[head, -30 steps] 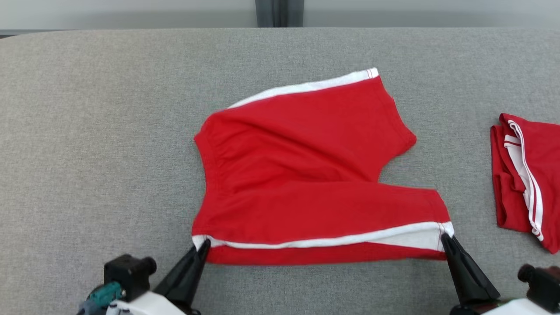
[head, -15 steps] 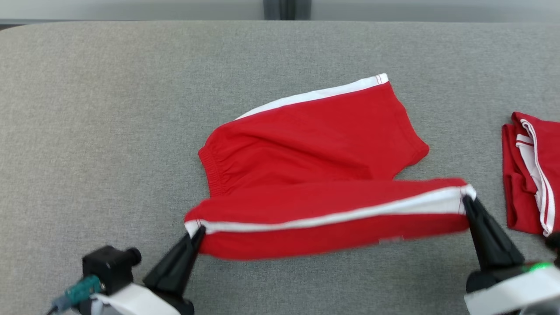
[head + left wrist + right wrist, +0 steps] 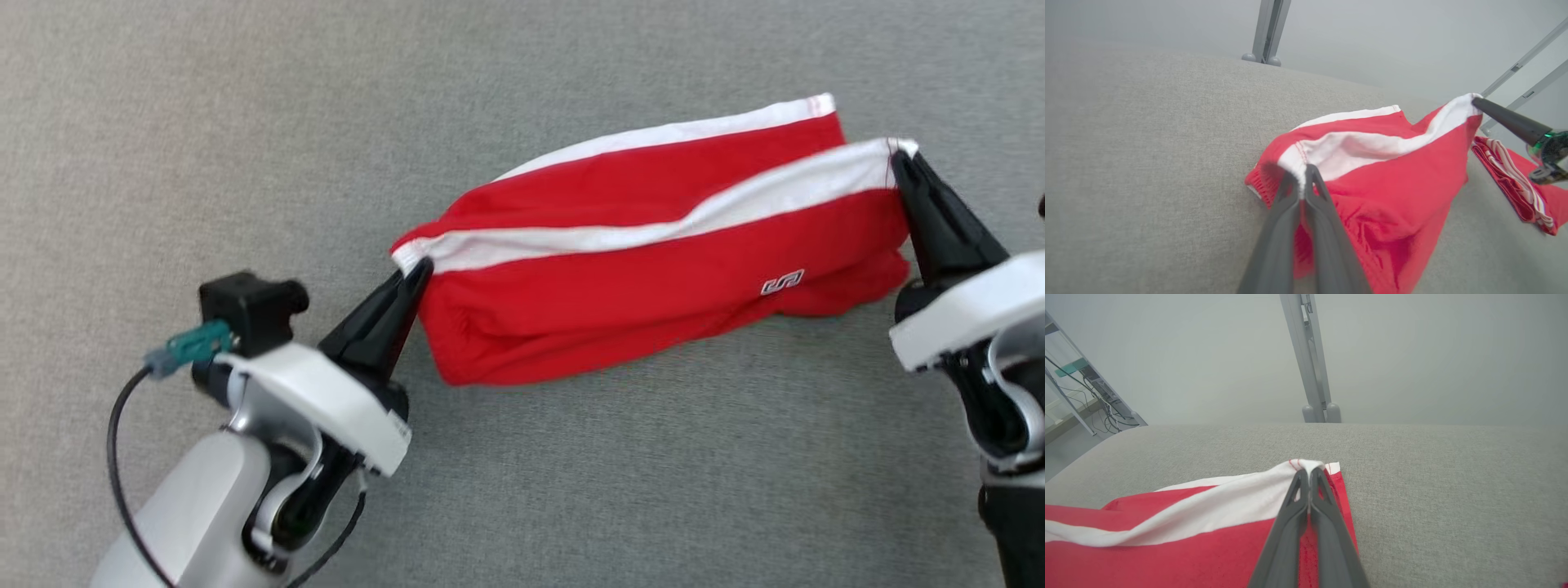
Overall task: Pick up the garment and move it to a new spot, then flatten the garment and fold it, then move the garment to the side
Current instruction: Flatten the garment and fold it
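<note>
While the worktop (image 3: 163,122) carries the shorts (image 3: 637,286), near half held up over the far, the left end effector (image 3: 418,268) and right end effector (image 3: 900,159) each clamp a striped corner; best carry both level, taut, and lay stripe on stripe.

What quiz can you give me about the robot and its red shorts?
1. True or false: the left gripper and the right gripper are both shut on the red shorts.
2. The stripe that both grippers pinch is: A white, B blue, C green?
3. How many red garments can you count in the left wrist view?

Key: 1 true; 2 A; 3 two, the shorts plus a folded garment lying off to the side.
</note>
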